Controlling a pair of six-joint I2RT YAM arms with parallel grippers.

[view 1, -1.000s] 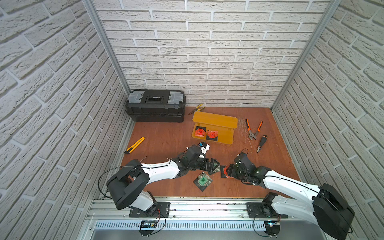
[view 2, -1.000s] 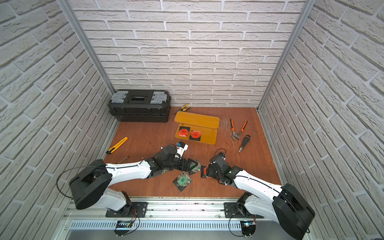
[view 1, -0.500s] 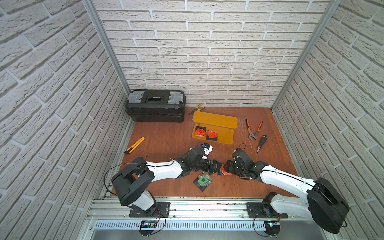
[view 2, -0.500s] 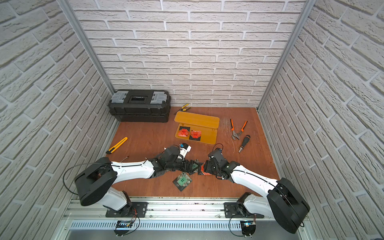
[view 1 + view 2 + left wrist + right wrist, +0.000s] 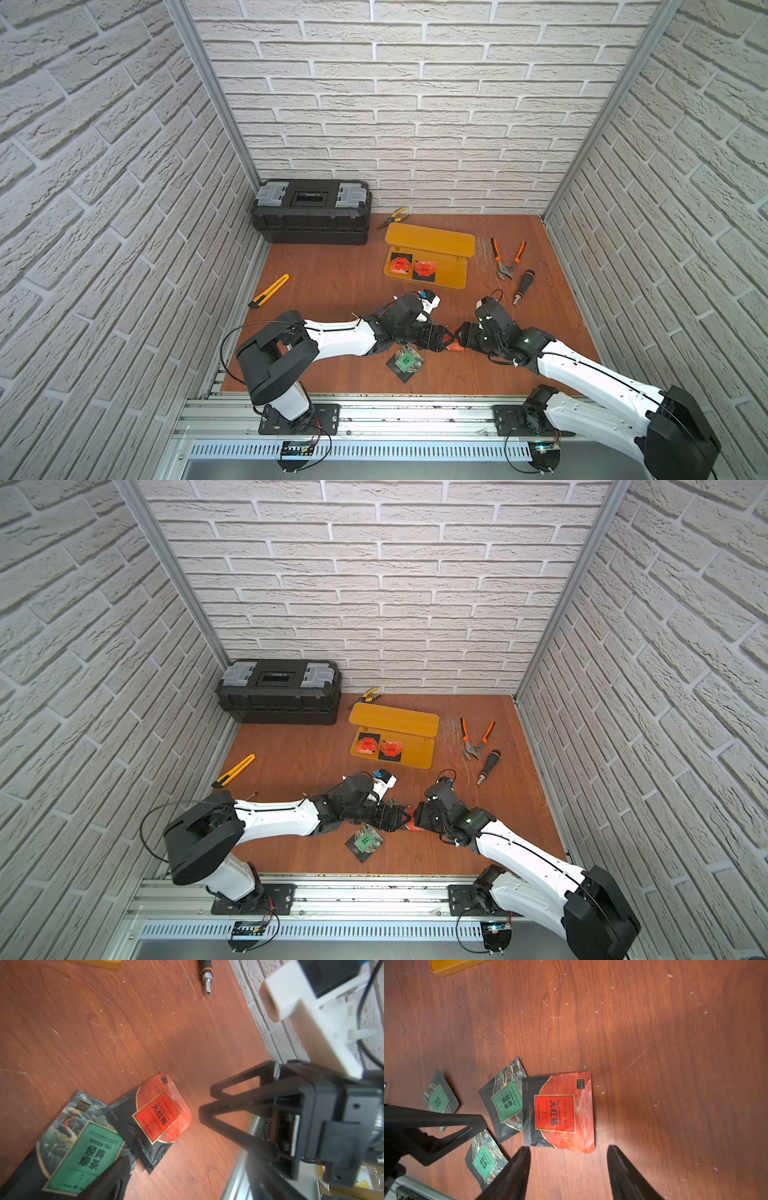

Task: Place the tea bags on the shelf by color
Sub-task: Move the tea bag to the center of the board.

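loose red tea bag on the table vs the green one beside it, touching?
Touching. The right wrist view shows the red tea bag overlapping the edge of the nearest green tea bag.

- I see bare board point(image 5: 675, 1064) along one flank of the red tea bag point(image 5: 558, 1113), free for my right gripper point(image 5: 568, 1147).
- The other flank is crowded: the red tea bag overlaps a green one's edge, and my left gripper point(image 5: 444, 337) sits close.

A red tea bag point(image 5: 160, 1113) lay partly over a green tea bag point(image 5: 83, 1147), the right gripper point(image 5: 206, 1100) just beside it, jaws parted
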